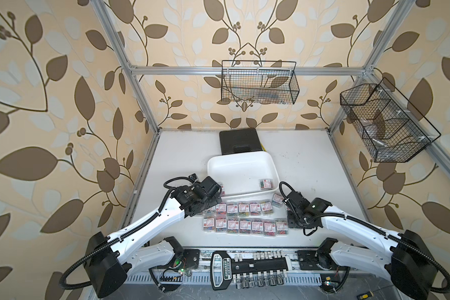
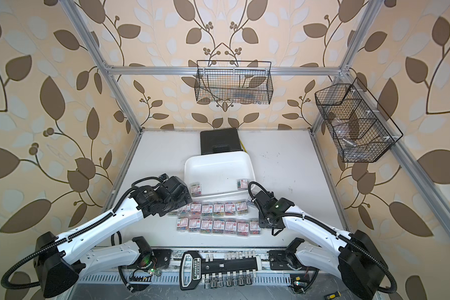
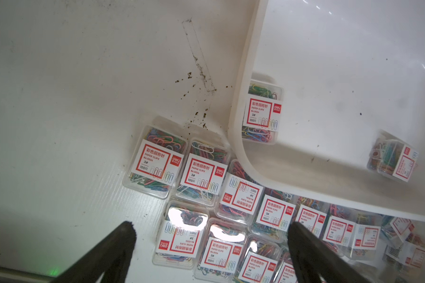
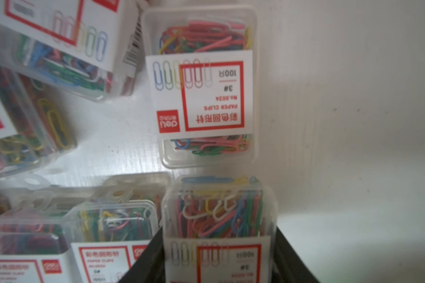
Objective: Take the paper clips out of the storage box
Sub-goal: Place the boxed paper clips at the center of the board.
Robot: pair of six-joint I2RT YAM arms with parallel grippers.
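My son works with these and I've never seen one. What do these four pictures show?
Two robot arms, each ending in a two-fingered gripper. Two pictures look down on the whole table from above; the other two come from cameras on the arms' wrists. On the table sit a white tray, a black case behind it, and rows of small clear boxes of coloured paper clips. Two more boxes lie inside the tray. The left gripper is open and empty over the rows; the right gripper is opening around one box.
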